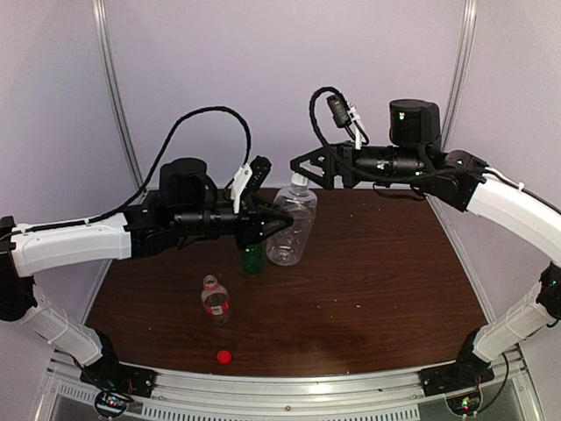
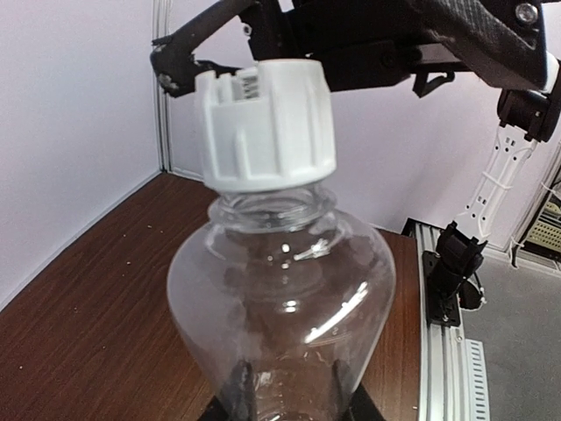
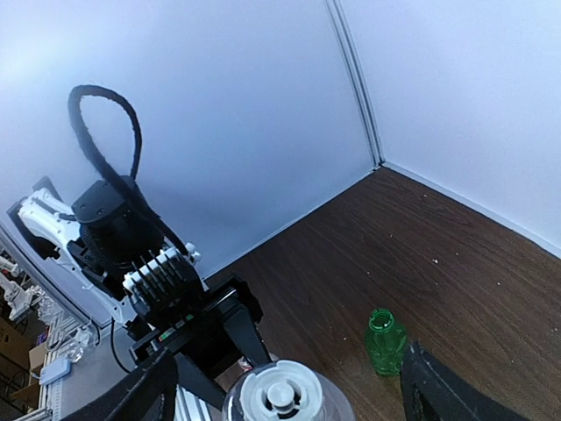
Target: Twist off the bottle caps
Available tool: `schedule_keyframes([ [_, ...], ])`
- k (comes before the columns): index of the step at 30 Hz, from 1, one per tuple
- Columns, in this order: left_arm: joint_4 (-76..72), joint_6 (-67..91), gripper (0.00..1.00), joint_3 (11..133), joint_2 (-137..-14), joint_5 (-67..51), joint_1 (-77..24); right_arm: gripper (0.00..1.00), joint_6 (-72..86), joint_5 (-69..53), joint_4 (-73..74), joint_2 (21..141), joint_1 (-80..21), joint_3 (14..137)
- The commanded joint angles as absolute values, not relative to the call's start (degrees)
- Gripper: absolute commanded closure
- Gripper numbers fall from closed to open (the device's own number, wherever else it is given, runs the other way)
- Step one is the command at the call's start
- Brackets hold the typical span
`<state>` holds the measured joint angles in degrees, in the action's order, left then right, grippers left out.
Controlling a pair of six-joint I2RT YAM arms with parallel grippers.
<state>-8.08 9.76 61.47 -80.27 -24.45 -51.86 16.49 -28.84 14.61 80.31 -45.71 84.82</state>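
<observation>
- While the right gripper (image 3: 285, 384) holds its jaws spread wide, the white cap (image 2: 263, 123) sits between them, touching neither.
- On the left gripper (image 1: 279, 224), the jaws clamp the clear bottle (image 2: 280, 298) under that cap.
- Just below those jaws stands the uncapped green bottle (image 3: 384, 342).
- Well apart, toward the bases, sit the red-label bottle (image 1: 215, 300) and red cap (image 1: 224, 356).

White arm shells (image 1: 70, 246), braided black cables (image 1: 215, 109), black left pincer (image 1: 282, 224), right pincer (image 1: 298, 171)
</observation>
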Motion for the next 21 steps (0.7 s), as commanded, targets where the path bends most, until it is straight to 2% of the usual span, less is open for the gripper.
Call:
schedule_keyframes([
  [1, -9.68, 11.04, 0.94, 63.87, -81.24, -20.09, -52.12, 0.12, 19.18, -16.46, 17.58, 80.51, -47.75, 86.11],
  [5, -9.90, 11.37, 0.94, 63.90, -81.59, -19.05, -52.12, 0.16, 18.52, -13.63, 18.80, 81.49, -49.11, 86.79],
  [21, -9.70, 11.33, 0.94, 63.02, -80.61, -18.01, -52.09, 0.55, 18.94, -16.60, 16.17, 83.19, -49.39, 85.98],
])
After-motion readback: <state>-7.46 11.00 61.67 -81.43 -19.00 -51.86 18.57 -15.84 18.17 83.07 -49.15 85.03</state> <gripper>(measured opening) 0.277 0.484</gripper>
